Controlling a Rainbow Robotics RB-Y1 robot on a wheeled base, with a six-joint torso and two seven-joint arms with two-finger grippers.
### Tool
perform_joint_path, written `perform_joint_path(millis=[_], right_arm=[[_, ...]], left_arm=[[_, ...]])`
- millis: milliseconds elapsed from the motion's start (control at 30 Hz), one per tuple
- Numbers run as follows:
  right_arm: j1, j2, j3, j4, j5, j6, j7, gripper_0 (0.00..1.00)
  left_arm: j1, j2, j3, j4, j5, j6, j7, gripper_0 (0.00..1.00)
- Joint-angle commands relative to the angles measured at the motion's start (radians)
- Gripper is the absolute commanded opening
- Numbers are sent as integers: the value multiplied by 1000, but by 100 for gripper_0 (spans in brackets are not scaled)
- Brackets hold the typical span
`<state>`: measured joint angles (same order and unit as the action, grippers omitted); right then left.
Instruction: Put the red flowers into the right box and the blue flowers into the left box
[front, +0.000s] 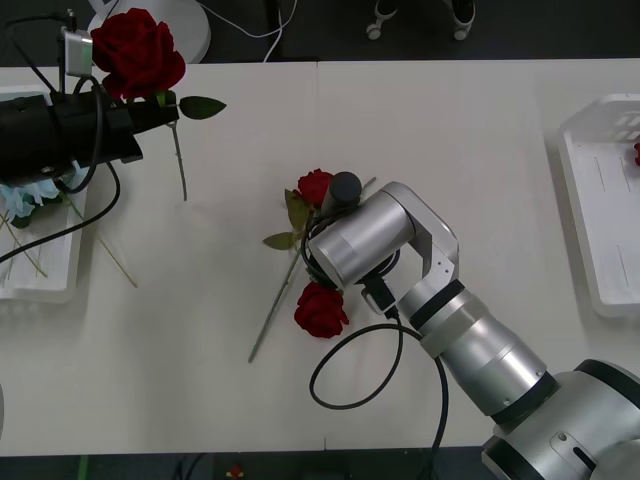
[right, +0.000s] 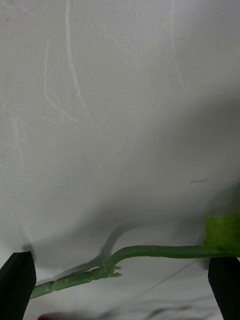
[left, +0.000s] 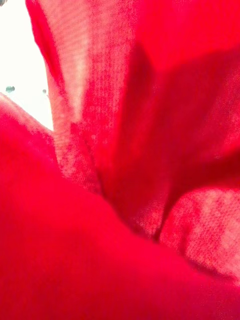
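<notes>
Black right pincer (right: 120, 280) open — straddling rose stem (right: 150, 251), table (right: 120, 100)

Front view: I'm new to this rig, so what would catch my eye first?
A red rose held up by the left gripper near the left box. At mid-table, the right gripper stands open over a green stem, between two more roses lying there.

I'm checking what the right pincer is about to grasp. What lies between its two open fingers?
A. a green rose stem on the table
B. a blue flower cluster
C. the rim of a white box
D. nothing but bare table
A: in the right wrist view, a green stem crosses the gap of the right pincer, whose fingers stand apart.
</notes>
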<state>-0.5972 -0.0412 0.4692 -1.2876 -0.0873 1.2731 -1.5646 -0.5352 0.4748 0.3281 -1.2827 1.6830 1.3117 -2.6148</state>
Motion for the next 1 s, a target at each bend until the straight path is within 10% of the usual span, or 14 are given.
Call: perform_joint_path(millis=[33,267,467,700,1000], right_arm=[[14,35,-29,5,9,-15,67,100],[14,27,-46,5,-6,3,100,46],[14,10,-49,5,-17,25,112,41],[14,0,-63,5,-26,43,127,7],[11,-48,-76,5,-57,78,227,0]], left_arm=[[80,56,11,-106,86,-14,70,0],[169,56,0,-224,184,-52,111,0],[215,56,-26,-293,250,-81,220,0],[259,56,-37,-388,253,-127,344,0],[262,58,-38,-392,261,-127,369,0]])
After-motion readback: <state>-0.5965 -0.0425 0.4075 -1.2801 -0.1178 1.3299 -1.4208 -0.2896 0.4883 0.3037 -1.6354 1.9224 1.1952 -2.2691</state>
